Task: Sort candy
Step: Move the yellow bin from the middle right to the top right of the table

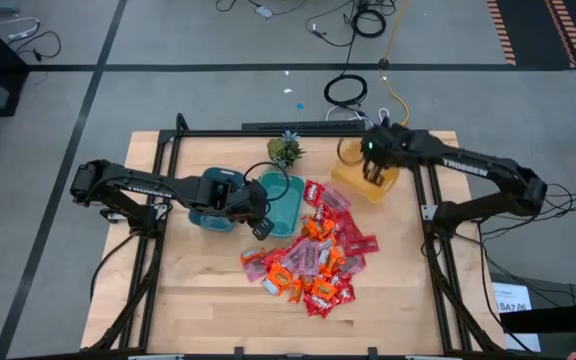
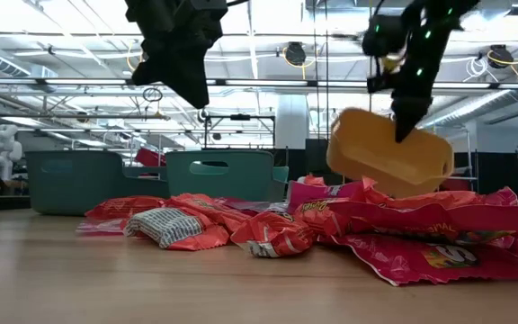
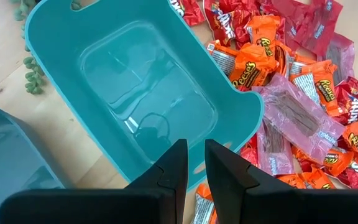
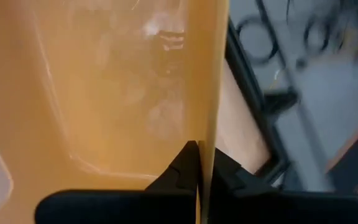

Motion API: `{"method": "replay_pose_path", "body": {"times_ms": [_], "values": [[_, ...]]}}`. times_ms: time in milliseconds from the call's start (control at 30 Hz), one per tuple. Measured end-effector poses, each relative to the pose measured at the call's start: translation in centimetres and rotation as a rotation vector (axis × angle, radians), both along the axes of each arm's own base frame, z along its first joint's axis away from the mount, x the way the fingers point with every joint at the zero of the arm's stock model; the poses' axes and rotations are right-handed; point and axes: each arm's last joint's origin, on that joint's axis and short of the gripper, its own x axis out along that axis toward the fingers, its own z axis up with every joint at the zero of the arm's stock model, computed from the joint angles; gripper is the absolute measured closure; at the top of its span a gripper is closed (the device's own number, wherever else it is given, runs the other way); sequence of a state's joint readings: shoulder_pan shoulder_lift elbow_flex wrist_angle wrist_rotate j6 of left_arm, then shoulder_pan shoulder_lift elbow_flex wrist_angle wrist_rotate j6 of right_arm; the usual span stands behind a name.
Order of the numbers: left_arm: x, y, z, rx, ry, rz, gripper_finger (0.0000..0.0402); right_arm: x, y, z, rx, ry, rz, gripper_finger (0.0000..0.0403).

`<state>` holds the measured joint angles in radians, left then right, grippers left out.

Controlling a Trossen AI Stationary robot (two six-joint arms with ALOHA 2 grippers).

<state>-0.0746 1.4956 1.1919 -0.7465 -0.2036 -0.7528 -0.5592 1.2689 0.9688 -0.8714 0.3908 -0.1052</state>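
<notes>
Candy pile [image 1: 313,262] sits lower centre of the high view, red, orange and pink-purple wrappers heaped and overlapping, spread up toward the bins; in the low view it fills the foreground centre to right [image 2: 331,229]. Just above the pile's upper left edge, left gripper [image 1: 260,228] hovers over the near rim of the teal bin [image 1: 290,205], fingers [image 3: 174,165] narrow with a thin gap, nothing between them; the left wrist view shows that bin empty [image 3: 73,37] with candy right beside its wall. A second teal bin [image 1: 200,217] lies further left, mostly under the arm. Farther back, upper right of centre, right gripper [image 1: 375,178] is pinched shut on the wall of the yellow bin [image 1: 353,187]; right wrist view shows the thin yellow wall [image 4: 209,93] clamped between the fingers, and the low view shows the bin tilted and lifted off the table [image 2: 385,153]. Small green plant [image 1: 285,150] stands behind the teal bin, upper centre. Step in hand looks like repositioning the yellow bin nearer the pile. To do it well: keep the pinch low on the wall so the bin doesn't swing, set it down flat beside the candy not on it, release only once the base rests; left arm should stay clear of that path
</notes>
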Motion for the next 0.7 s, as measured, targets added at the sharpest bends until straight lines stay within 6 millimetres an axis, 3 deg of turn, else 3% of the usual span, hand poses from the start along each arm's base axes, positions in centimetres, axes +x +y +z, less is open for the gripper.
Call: {"method": "replay_pose_path", "body": {"times_ms": [167,400,533,700], "values": [[0.0,0.0,0.0,0.0,0.0,-0.001,0.0336,0.6,-3.9,-2.6,0.14,-0.107,-0.125,0.0403],[0.0,0.0,0.0,0.0,-0.002,-0.001,0.0336,3.3,-7.4,-7.5,0.23,0.072,-0.125,0.0403],[0.0,0.0,0.0,-0.001,-0.003,-0.001,0.0336,4.2,-7.4,-9.1,0.266,0.158,-0.115,0.0403],[0.0,0.0,0.0,0.003,0.001,-0.007,0.0336,5.5,-5.2,-8.6,0.204,0.203,-0.043,0.0403]]}}
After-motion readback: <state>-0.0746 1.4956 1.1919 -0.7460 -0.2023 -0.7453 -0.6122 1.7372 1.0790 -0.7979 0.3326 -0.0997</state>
